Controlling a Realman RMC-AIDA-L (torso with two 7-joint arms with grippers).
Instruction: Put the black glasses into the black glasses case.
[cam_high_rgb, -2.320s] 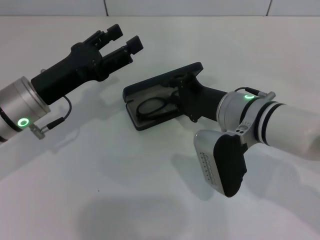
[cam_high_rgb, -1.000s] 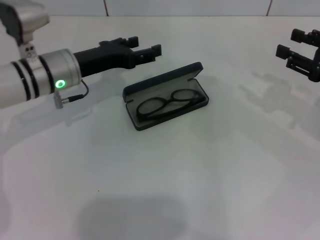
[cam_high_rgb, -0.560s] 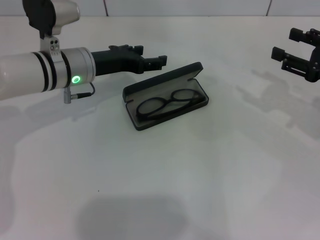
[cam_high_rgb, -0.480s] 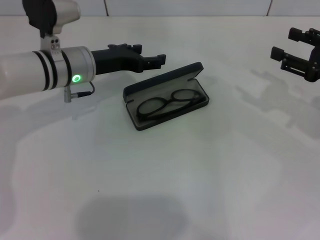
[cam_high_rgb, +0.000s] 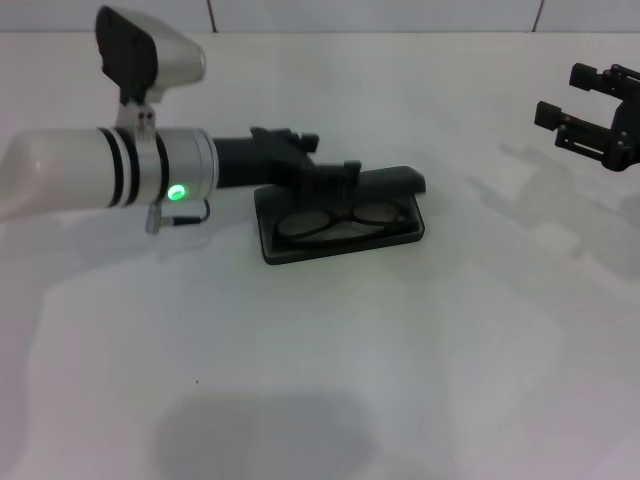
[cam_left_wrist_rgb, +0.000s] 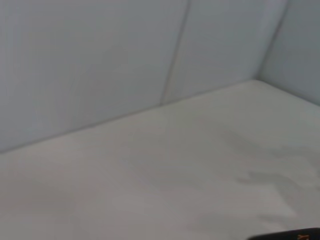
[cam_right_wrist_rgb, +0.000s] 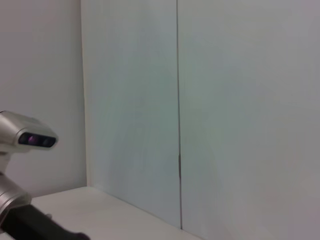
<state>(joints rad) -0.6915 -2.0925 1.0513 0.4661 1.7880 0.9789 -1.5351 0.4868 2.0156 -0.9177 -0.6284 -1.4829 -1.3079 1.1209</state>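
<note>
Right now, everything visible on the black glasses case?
The flat rectangular black hard glasses case with rounded corners lies on the white table, centre of the head view. Its lid is tipped partway over the base, still open, with the left end effector on its top. Through the gap the thin black-framed glasses lie inside on grey lining.

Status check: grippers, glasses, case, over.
Left gripper on half-lowered lid of black hinged glasses case. Thin black-framed glasses inside. Right gripper open, parked far right. Nothing obstructing.
</note>
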